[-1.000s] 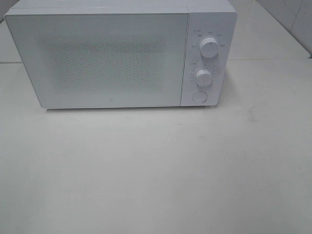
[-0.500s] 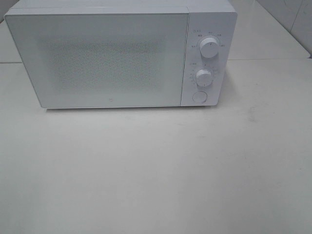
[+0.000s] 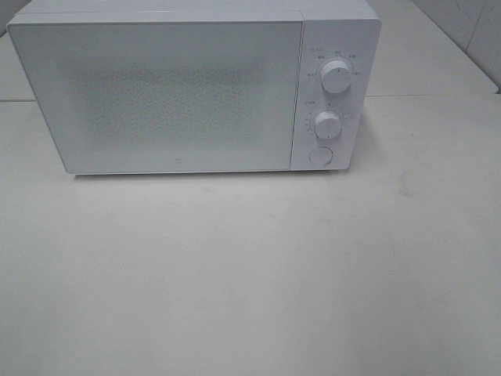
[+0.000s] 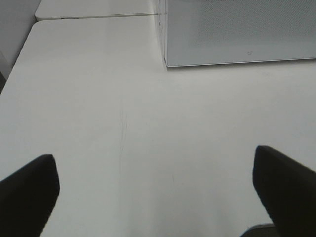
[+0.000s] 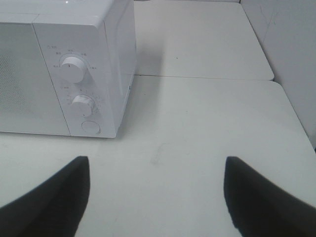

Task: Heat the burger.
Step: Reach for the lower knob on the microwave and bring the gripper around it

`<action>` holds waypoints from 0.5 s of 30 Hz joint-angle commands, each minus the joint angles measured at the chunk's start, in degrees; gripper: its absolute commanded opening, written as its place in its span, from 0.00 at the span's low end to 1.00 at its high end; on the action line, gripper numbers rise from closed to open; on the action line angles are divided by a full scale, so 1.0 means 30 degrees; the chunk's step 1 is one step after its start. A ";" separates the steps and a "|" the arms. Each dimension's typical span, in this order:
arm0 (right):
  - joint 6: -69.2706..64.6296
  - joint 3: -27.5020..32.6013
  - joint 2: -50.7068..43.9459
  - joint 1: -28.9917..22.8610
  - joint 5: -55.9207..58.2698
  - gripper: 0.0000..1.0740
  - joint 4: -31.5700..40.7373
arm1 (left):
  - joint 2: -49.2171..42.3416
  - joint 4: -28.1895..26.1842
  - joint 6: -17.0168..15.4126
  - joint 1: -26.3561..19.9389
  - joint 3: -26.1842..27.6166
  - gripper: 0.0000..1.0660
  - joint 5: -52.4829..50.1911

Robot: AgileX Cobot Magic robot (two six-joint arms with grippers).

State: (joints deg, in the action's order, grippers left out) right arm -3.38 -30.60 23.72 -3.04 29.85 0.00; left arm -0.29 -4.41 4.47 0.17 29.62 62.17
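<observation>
The burger is out of view in every frame. A white microwave (image 3: 196, 86) stands at the back of the white table (image 3: 250, 274) with its door (image 3: 156, 94) shut. It has two round knobs (image 3: 335, 77) and a round button (image 3: 319, 155) on the right panel. It also shows in the left wrist view (image 4: 237, 32) and the right wrist view (image 5: 64, 64). My left gripper (image 4: 158, 197) is open and empty over bare table, well in front of the microwave's left corner. My right gripper (image 5: 155, 197) is open and empty, in front of the control panel's right side. Neither gripper shows in the exterior high view.
A seam (image 3: 438, 95) between two tabletops runs behind the microwave's front. A wall (image 5: 291, 44) rises at the table's right edge. Another wall (image 4: 15, 29) borders the left edge.
</observation>
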 commanded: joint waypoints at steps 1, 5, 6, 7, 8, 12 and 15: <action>-0.0134 -0.0095 0.1604 0.0134 -0.1910 0.69 0.0000 | -0.0344 -0.0057 -0.0115 -0.0038 0.0019 0.95 -0.0248; -0.0134 -0.0095 0.2941 0.0134 -0.2979 0.69 0.0000 | -0.0325 -0.0057 -0.0115 -0.0038 0.0019 0.95 -0.0248; -0.0134 -0.0095 0.3380 0.0134 -0.3323 0.69 0.0000 | -0.0325 -0.0057 -0.0115 -0.0038 0.0019 0.95 -0.0248; -0.0115 -0.0095 0.4183 0.0134 -0.4049 0.69 0.0000 | -0.0325 -0.0057 -0.0115 -0.0038 0.0019 0.95 -0.0248; -0.0115 -0.0095 0.4183 0.0134 -0.4049 0.69 0.0000 | -0.0325 -0.0057 -0.0115 -0.0038 0.0019 0.95 -0.0248; -0.0115 -0.0095 0.6283 0.0134 -0.5921 0.69 0.0000 | -0.0325 -0.0057 -0.0115 -0.0038 0.0019 0.95 -0.0248; -0.0134 -0.0095 0.7525 0.0134 -0.7086 0.69 0.0000 | -0.0325 -0.0057 -0.0115 -0.0038 0.0019 0.95 -0.0248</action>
State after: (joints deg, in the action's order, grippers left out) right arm -3.38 -30.60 44.81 -3.04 11.12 0.00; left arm -0.29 -4.41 4.47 0.17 29.62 62.17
